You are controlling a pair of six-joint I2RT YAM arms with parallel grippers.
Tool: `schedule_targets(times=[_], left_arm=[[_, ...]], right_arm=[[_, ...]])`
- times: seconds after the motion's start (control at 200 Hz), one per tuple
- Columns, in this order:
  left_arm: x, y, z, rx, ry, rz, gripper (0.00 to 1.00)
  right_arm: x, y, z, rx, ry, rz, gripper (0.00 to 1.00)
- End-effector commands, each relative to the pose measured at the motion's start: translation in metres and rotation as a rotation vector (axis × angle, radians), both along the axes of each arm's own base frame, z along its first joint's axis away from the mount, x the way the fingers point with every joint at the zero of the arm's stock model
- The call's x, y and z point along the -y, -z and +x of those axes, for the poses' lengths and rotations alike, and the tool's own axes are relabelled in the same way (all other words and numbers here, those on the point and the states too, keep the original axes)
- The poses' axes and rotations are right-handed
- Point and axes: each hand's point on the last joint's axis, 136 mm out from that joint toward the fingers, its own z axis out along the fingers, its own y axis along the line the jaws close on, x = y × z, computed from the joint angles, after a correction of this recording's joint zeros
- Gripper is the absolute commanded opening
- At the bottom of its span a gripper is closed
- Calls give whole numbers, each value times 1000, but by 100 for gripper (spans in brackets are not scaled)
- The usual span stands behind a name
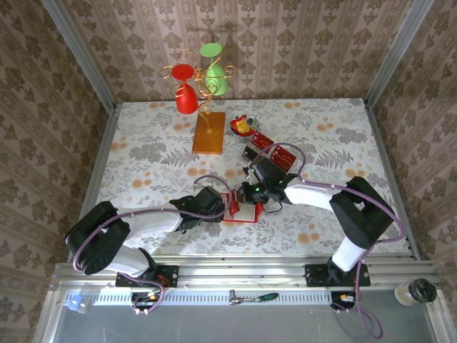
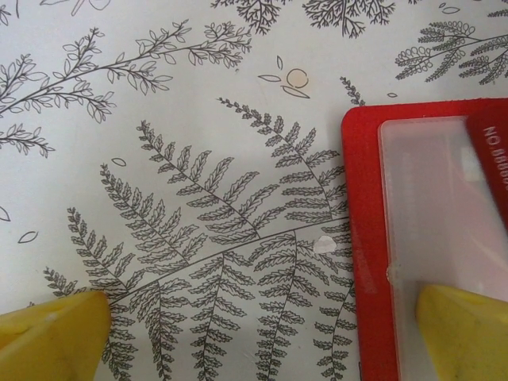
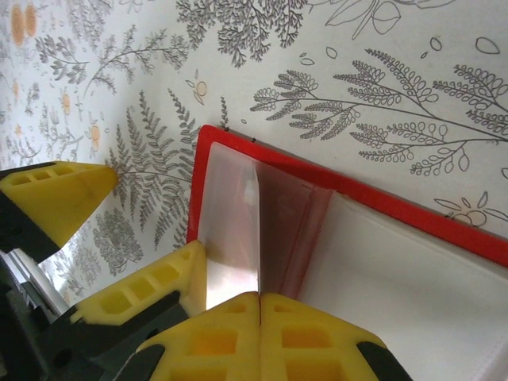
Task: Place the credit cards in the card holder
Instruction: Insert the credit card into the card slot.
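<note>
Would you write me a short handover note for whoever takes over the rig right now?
Left gripper: open, one finger resting on the open card holder.
Right gripper: shut on a credit card, angled down into the holder.
Done: no card visibly seated yet.
Left: finish this insertion, then fetch the other credit cards farther back on the table.

- White capitals on the red credit card, at the right edge of the left wrist view, read "NO", then a number starting "8888" that the frame edge cuts off.
- The line of letters slants down towards the right.
</note>
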Motion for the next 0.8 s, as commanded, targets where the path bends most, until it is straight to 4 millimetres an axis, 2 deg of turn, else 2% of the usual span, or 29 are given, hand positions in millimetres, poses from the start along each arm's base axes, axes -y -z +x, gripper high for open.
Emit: schedule_targets(times=[0.0, 0.125, 0.41, 0.795], left_arm=[[-13, 8, -5, -16, -30, 64, 100], [-15, 9, -6, -17, -41, 66, 100], [-18, 11, -10, -21, -61, 66, 100], [-17, 13, -13, -23, -63, 67, 100]], right_arm=[[9, -23, 3, 45, 29, 39, 0], [16, -29, 4, 72, 72, 59, 0], [30, -24, 8, 121, 238, 160, 0], [30, -17, 11, 128, 300, 240, 0]])
